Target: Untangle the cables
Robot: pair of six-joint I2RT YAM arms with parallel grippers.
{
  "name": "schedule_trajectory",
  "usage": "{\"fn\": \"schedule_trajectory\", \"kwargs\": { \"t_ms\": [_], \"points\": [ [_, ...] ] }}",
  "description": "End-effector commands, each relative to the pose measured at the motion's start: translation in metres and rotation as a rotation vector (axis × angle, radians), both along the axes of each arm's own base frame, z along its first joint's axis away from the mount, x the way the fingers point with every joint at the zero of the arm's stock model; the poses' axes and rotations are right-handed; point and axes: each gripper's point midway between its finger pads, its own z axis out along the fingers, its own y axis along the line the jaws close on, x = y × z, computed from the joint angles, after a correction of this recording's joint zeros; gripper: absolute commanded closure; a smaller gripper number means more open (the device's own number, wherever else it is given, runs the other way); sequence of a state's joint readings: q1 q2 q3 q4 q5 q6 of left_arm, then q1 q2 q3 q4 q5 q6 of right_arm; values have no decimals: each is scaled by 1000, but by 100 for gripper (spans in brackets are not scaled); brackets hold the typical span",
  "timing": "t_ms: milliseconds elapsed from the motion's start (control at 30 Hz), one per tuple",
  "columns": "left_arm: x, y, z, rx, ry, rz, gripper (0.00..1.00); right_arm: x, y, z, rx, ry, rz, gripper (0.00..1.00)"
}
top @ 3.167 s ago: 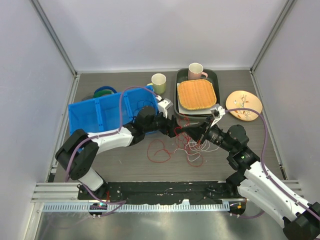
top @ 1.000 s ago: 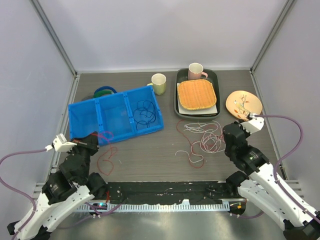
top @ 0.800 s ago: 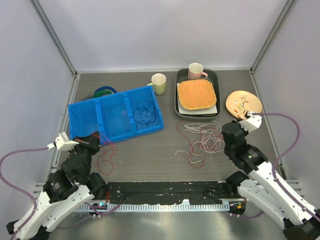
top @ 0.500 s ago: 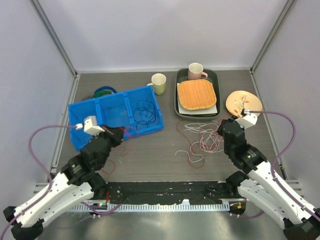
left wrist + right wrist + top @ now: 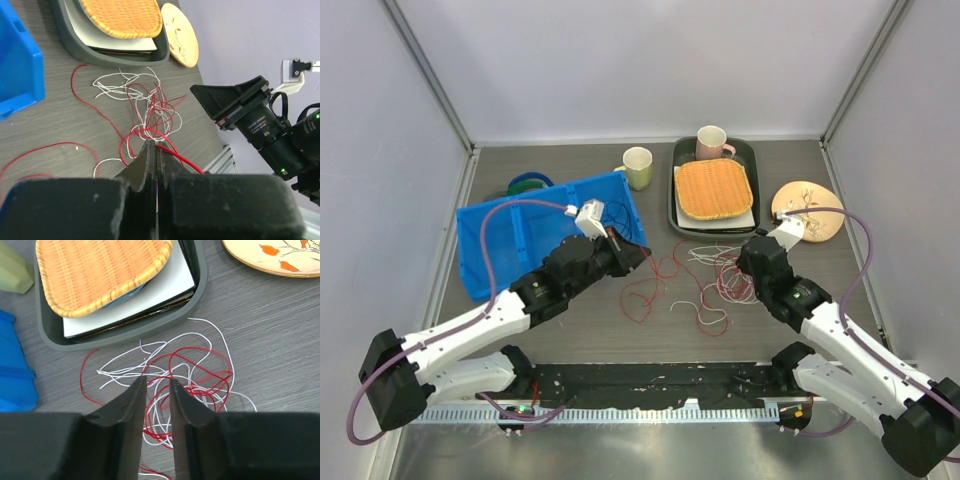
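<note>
Left hand (image 5: 156, 146) closed tight, pinching one red cable (image 5: 181, 158). Right hand (image 5: 157, 390) slightly parted, gripping nothing, poised above red-and-white cables (image 5: 190, 375) tangled on the bench (image 5: 280, 340), just beside the grey tray (image 5: 150, 322).

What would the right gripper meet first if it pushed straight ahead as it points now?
The cables: the red-and-white tangle lies just past the right gripper fingers. The tray sits beyond, though depth is unclear.

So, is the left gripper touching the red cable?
Touching. The left wrist view shows the left gripper shut on the red cable, which comes straight out from between its closed jaws.
</note>
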State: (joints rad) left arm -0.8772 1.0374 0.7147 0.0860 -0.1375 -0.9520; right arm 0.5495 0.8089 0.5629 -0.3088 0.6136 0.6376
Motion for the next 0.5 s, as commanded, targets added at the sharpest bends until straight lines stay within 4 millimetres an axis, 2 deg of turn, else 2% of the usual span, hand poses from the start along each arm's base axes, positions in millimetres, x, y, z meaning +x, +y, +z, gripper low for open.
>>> {"fn": "schedule_trajectory", "kwargs": {
  "t_ms": [0,100,133,200,233,300,333,367,433,467],
  "points": [
    [-4,8,-12,69,-16,-3,100,10,7,24,23,-52,14,64],
    [-7,22,-53,197,47,14,100,9,7,26,27,-60,13,49],
    [-8,20,-62,223,61,-2,100,9,6,27,28,-62,11,46],
    [-10,16,-68,272,64,-43,100,8,3,28,26,-69,1,41],
    [-10,11,-63,280,58,-64,100,6,1,32,33,-82,-4,39],
    [-8,14,-82,365,101,-43,100,5,-4,34,29,-91,-26,34],
    [-5,15,-84,385,111,-24,100,3,-7,37,34,-104,-37,31],
    [-5,21,-105,444,172,2,100,2,-8,39,38,-112,-40,30],
    [-9,22,-124,494,225,1,100,-1,-12,43,50,-137,-58,29],
    [-13,25,-141,539,271,1,100,-1,-13,44,52,-143,-62,28]
  ]
}}
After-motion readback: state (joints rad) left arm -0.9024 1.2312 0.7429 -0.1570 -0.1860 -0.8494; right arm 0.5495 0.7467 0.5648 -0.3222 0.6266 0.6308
